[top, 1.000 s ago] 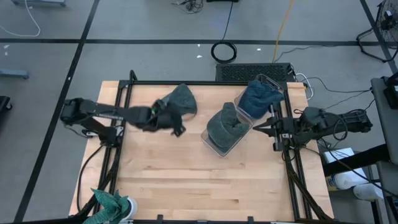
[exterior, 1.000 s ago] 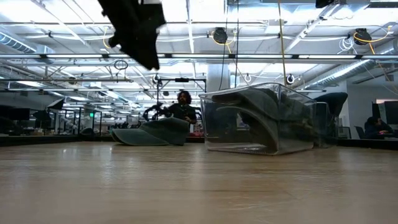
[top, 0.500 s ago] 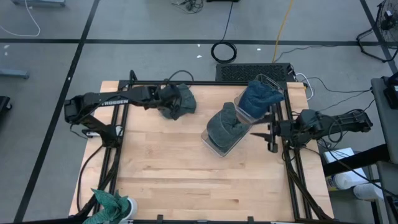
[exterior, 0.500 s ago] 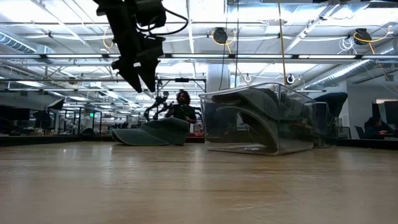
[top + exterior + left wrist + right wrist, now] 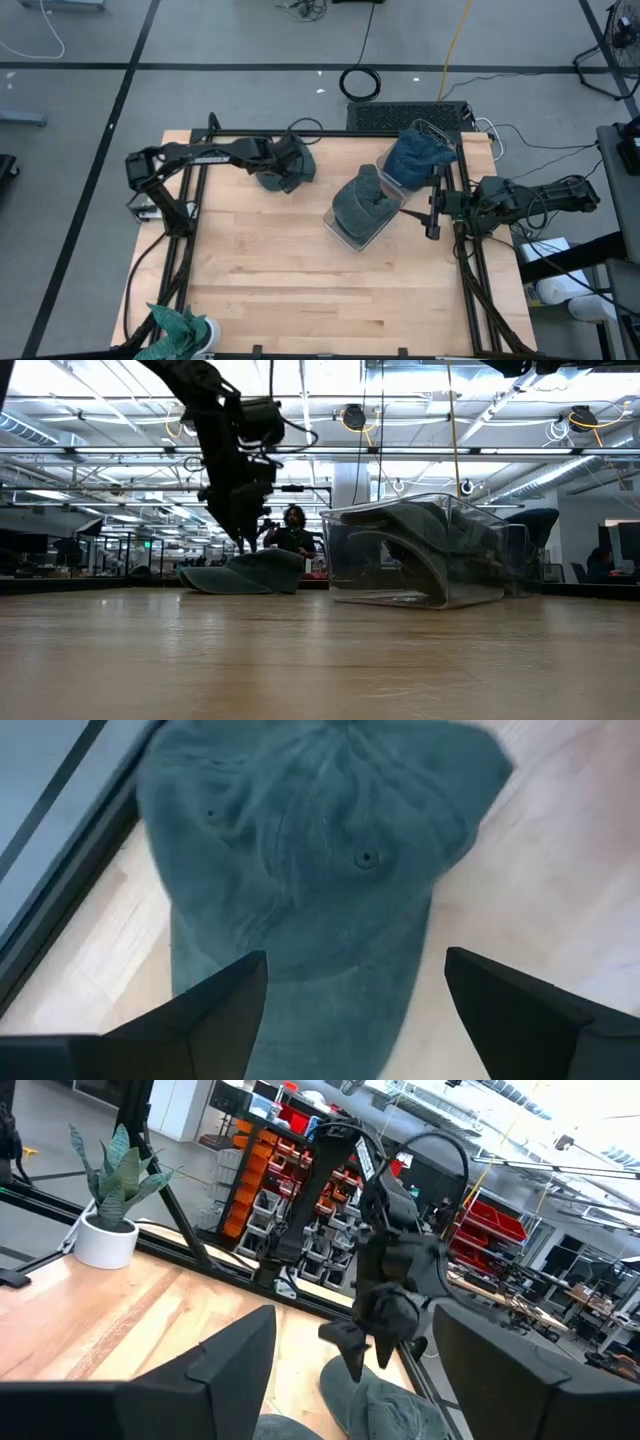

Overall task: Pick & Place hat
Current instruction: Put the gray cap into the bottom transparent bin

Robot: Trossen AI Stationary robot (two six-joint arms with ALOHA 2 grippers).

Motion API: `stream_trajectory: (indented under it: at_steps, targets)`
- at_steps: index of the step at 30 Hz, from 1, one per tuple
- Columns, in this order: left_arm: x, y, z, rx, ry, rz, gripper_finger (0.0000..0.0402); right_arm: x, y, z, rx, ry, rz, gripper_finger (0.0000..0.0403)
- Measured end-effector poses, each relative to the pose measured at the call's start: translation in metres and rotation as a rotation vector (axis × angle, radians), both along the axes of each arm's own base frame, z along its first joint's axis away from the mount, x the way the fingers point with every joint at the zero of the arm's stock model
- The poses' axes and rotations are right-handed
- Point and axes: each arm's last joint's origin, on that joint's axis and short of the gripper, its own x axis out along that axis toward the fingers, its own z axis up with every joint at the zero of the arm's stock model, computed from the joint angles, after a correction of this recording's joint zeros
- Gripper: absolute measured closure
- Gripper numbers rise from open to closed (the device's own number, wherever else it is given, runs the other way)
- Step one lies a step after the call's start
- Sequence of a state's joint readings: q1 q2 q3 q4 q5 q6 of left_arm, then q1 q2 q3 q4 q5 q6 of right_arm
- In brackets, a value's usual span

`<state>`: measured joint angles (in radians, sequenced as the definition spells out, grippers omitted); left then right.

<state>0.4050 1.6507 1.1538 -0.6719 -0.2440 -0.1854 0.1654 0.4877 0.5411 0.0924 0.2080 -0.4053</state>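
Jaws first: the left gripper (image 5: 291, 172) has them spread wide, sitting right over the dark grey-green hat (image 5: 292, 166) at the back left of the tabletop (image 5: 300, 290). In the wrist shot the two dark fingers (image 5: 215, 1020) straddle the cap's brim with nothing clamped between them, and the hat (image 5: 310, 860) lies flat on the wood near the black frame rail. From table height the gripper (image 5: 243, 530) hangs just above it.

Moving right, a clear bin (image 5: 362, 212) holds another grey-green hat, and a second bin (image 5: 418, 160) behind it, toward the back right, holds a blue one.

Far right, the right gripper (image 5: 432, 211) waits at the edge just beside the bins, jaws also apart and empty.
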Motion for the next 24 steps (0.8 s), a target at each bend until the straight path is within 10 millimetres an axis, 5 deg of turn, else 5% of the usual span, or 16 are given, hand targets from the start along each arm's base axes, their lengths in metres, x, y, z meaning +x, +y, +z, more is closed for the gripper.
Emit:
stream_trajectory:
  at_steps: [10,24]
  targets:
    - [0.012,0.011,-0.037,0.053,0.133,-0.024,0.0097,0.002,0.000,-0.001,-0.002,0.010,0.000,0.0146]
    - [0.011,0.016,-0.042,0.055,0.150,-0.014,0.0131,0.004,0.001,-0.002,-0.003,0.020,0.000,0.0148]
